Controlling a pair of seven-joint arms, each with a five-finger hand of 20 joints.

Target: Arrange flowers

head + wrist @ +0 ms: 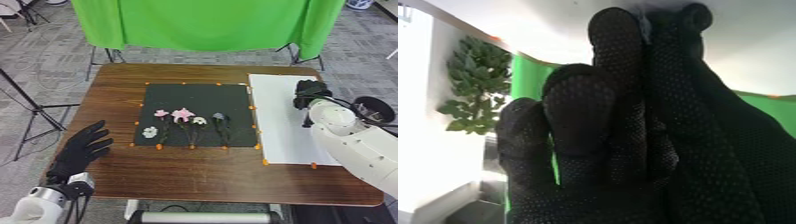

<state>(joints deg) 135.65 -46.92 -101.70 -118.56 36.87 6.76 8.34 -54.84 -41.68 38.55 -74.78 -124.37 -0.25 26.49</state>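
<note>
My left hand [78, 152] is over the table's left front part, open with its fingers spread. At the right, my right hand [311, 94] is over the white sheet [298, 145], and its black glove [585, 115] stands large in the right wrist view. On the dark mat [164, 95] lie a small pink flower [161, 113], a larger pink flower [183, 114], a pale flower [199, 120] and a bluish-purple flower [220, 116], their stems toward the front edge. A white blossom [149, 132] is at the mat's left.
The brown table [195, 175] carries orange markers around the mat and sheet. A dark round container [374, 107] stands beyond the table's right side, close to the right arm. A green cloth [204, 25] hangs behind the table.
</note>
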